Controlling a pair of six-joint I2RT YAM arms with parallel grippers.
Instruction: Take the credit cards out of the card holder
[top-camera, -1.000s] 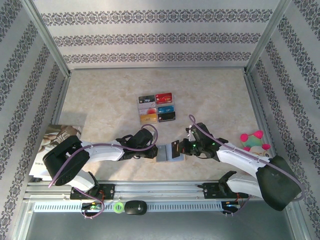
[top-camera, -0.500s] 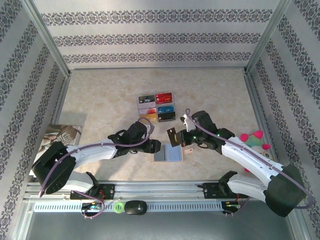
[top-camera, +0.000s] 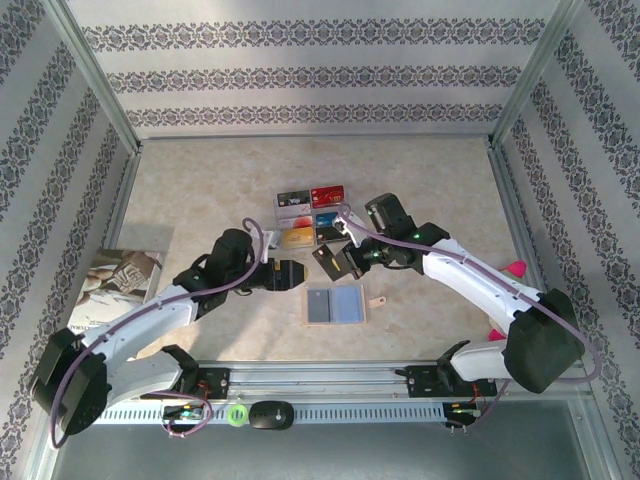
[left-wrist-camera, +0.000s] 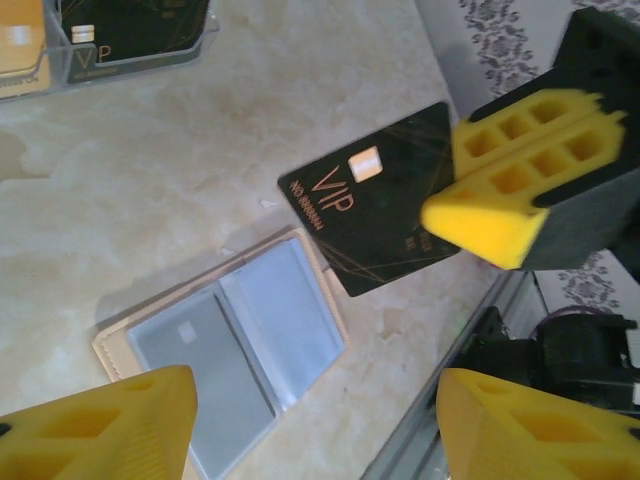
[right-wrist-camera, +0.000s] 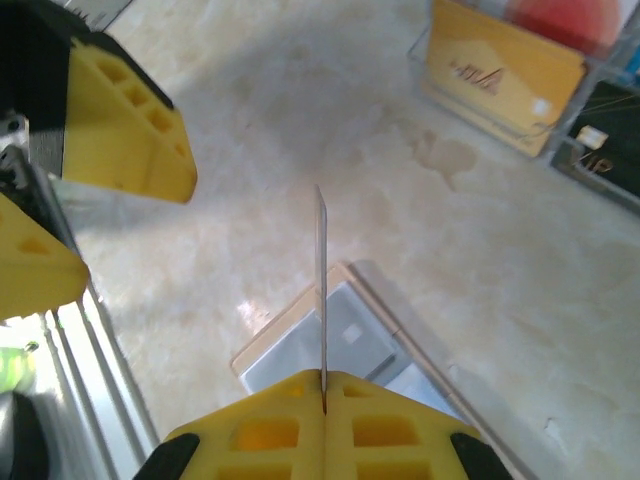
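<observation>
Now the right hand (right-wrist-camera: 322, 398) pinches a black card (left-wrist-camera: 365, 205), corner hidden; left hand (top-camera: 292, 275) gapes wide.

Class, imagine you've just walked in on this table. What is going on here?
The right hand is shut on a black VIP card. It holds the card up off the table, between the card holder and the grid of cards further back. The card holder lies open and flat, grey-blue panels up. A chip mark in one panel suggests another card is inside. The left hand is open beside the holder, holding nothing.
</observation>
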